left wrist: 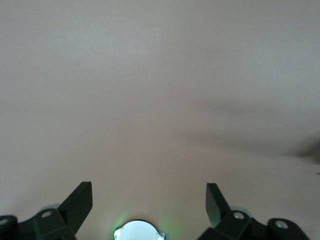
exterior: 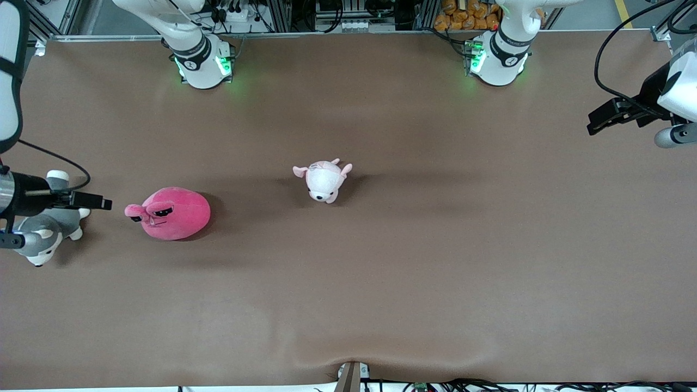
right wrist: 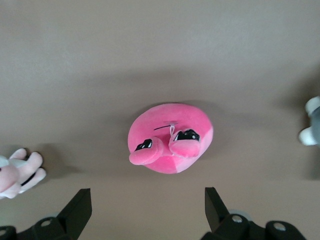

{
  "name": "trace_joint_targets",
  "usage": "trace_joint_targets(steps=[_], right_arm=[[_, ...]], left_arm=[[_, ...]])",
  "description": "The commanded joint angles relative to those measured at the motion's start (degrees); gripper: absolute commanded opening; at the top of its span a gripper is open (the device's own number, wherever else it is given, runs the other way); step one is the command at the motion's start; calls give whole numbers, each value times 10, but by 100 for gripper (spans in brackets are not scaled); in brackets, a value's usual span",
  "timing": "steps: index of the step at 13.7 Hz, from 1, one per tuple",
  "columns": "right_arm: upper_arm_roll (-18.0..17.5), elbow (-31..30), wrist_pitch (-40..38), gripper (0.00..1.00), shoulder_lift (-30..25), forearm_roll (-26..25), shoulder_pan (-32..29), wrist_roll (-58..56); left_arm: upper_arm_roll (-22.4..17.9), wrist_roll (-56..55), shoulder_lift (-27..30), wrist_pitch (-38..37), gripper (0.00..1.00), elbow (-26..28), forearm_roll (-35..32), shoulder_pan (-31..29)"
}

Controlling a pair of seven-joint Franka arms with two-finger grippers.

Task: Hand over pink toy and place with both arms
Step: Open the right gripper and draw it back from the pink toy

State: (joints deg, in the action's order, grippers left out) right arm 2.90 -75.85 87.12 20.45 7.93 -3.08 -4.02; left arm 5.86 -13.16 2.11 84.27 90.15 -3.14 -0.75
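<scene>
The pink toy [exterior: 171, 213] is a hot-pink round plush with bulging eyes. It lies on the brown table toward the right arm's end, and it also shows in the right wrist view [right wrist: 170, 137]. My right gripper [exterior: 103, 204] is up in the air by the right arm's end of the table, beside the toy and apart from it. It is open and empty [right wrist: 147, 200]. My left gripper [exterior: 596, 122] hangs over the left arm's end of the table, open and empty [left wrist: 149, 197], with only bare table under it.
A small pale pink-and-white animal plush [exterior: 324, 181] lies near the table's middle, and shows in the right wrist view [right wrist: 17, 172]. A grey-and-white dog plush [exterior: 46, 237] lies under the right arm at the table's end [right wrist: 312, 127]. The arm bases [exterior: 199, 62] stand along the top.
</scene>
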Motion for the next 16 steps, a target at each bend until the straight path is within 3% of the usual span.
trace_joint_targets(steps=[1,3,9,12,16], right_arm=[[3,-104,54,100,-94,-41,25,-29],[2,-142,66,100,-137,-43,32,-36],[4,-141,26,100,-204,-54,34,-21],[3,-138,-7,100,-214,-53,37,48],[4,-134,-6,100,-213,-53,34,42]], left_arm=[[-1,13,4,-3,100,-3,1,4],[-1,14,4,-5,100,-3,1,3],[-1,10,2,-21,100,-25,1,3],[-1,11,-2,-40,100,-41,1,3],[-1,12,-9,-40,100,-41,1,7]])
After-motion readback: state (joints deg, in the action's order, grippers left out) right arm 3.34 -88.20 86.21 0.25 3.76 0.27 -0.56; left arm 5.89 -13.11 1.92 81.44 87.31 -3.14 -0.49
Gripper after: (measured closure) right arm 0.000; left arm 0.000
